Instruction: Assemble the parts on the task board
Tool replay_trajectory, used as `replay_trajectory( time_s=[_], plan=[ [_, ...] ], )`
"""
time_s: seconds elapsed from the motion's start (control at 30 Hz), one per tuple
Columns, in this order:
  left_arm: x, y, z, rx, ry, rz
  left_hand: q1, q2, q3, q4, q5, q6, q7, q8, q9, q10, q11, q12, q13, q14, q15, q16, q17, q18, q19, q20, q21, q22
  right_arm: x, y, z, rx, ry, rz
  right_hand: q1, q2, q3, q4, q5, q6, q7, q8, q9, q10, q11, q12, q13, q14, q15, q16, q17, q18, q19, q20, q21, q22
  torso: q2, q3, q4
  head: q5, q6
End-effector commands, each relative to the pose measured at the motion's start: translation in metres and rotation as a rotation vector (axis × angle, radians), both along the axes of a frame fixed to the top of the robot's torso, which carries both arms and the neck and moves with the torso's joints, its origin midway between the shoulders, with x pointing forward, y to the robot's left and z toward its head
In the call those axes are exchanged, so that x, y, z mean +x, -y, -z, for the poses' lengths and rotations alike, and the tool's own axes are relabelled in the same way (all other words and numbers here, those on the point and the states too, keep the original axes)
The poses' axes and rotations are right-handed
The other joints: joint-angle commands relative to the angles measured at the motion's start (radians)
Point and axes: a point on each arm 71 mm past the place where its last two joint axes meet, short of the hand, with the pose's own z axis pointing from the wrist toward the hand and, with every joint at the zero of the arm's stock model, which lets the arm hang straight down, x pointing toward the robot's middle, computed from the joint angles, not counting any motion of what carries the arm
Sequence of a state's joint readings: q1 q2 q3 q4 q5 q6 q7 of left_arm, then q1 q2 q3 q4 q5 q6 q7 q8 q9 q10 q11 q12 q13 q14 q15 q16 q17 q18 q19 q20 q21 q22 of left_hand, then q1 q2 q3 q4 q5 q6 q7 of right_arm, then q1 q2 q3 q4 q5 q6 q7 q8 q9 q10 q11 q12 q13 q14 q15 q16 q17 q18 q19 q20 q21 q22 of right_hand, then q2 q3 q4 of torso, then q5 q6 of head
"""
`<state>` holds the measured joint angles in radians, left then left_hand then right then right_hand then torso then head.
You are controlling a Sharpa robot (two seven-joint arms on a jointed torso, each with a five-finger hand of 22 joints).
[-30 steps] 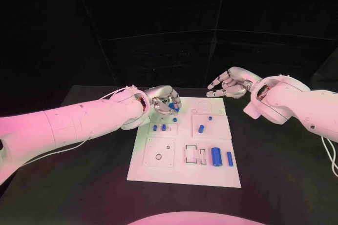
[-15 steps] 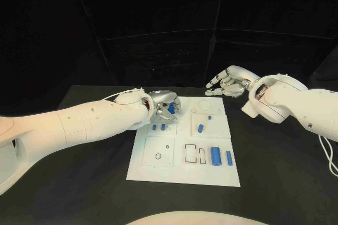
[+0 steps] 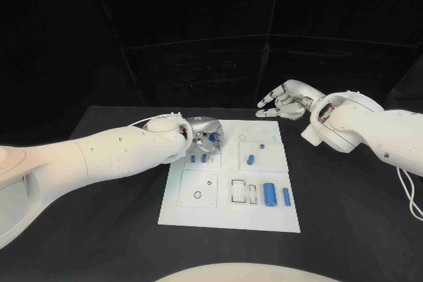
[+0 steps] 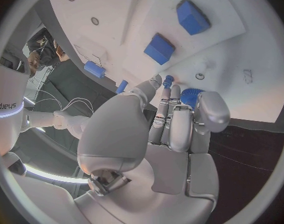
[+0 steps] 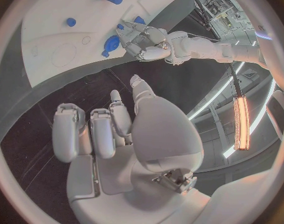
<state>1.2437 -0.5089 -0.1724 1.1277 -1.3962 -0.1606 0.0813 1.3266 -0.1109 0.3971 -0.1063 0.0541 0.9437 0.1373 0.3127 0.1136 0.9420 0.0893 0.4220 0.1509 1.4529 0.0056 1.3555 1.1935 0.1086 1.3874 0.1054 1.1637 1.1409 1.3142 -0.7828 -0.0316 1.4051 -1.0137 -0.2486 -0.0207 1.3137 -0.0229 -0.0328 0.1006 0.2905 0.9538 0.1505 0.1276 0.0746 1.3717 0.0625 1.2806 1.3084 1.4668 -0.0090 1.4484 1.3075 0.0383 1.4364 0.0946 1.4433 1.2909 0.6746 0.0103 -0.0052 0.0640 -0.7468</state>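
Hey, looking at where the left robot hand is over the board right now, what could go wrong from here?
1. The left robot hand has its fingertips around a blue round part near the board's edge; a loose hold could drop it onto the white board.
2. Two blue blocks sit close by, so the fingers might knock them.
3. The right robot hand hovers beyond the board, too far to help.

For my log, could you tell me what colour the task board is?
White; the task board shows best in the head view.
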Motion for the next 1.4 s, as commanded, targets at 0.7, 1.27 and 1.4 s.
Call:
replay_trajectory(
  time_s=[0.7, 1.27, 1.4],
  plan=[
    [0.001, 0.004, 0.007, 0.055, -0.027, -0.039, 0.005, 0.03, 0.038, -0.002, -0.004, 0.025, 0.003, -0.021, -0.011, 0.029, -0.003, -0.023, -0.024, 0.008, -0.001, 0.013, -0.003, -0.011, 0.01, 0.0, 0.02, 0.023, 0.0, -0.001, -0.002, 0.005, 0.01, 0.001, 0.002, 0.014, -0.001, -0.003, 0.004, -0.003, 0.0, 0.006, -0.001, -0.003, 0.0, -0.003, 0.007, 0.056, -0.005, -0.004, 0.068, 0.02, -0.004, -0.001, -0.004, -0.001, 0.0, 0.0004, 0.0008, -0.004, 0.0],
    [-0.001, 0.0, -0.007, -0.047, 0.058, -0.037, 0.043, 0.062, 0.106, -0.039, -0.005, 0.099, -0.004, -0.03, -0.012, 0.147, -0.027, -0.017, -0.025, 0.028, -0.022, 0.039, 0.019, -0.025, 0.038, -0.017, 0.089, 0.098, 0.0, 0.0, -0.002, 0.007, 0.014, 0.003, 0.002, 0.014, -0.002, -0.003, 0.004, -0.003, 0.0, 0.006, -0.001, -0.002, 0.0, -0.002, 0.008, 0.057, -0.005, -0.004, 0.068, 0.02, -0.004, -0.001, -0.004, 0.0, 0.0, 0.0013, 0.002, -0.002, 0.006],
    [-0.001, 0.0, -0.014, -0.081, 0.062, -0.043, 0.041, 0.058, 0.108, -0.042, -0.005, 0.1, -0.004, -0.036, -0.014, 0.151, -0.026, -0.023, -0.027, 0.028, -0.022, 0.039, 0.017, -0.025, 0.038, -0.018, 0.088, 0.098, 0.0, 0.0, -0.002, 0.007, 0.015, 0.003, 0.002, 0.014, -0.002, -0.003, 0.004, -0.003, 0.0, 0.006, -0.001, -0.002, 0.0, -0.002, 0.008, 0.057, -0.005, -0.004, 0.068, 0.02, -0.004, -0.001, -0.004, 0.0, 0.0, 0.0009, 0.0023, -0.002, 0.006]
  ],
)
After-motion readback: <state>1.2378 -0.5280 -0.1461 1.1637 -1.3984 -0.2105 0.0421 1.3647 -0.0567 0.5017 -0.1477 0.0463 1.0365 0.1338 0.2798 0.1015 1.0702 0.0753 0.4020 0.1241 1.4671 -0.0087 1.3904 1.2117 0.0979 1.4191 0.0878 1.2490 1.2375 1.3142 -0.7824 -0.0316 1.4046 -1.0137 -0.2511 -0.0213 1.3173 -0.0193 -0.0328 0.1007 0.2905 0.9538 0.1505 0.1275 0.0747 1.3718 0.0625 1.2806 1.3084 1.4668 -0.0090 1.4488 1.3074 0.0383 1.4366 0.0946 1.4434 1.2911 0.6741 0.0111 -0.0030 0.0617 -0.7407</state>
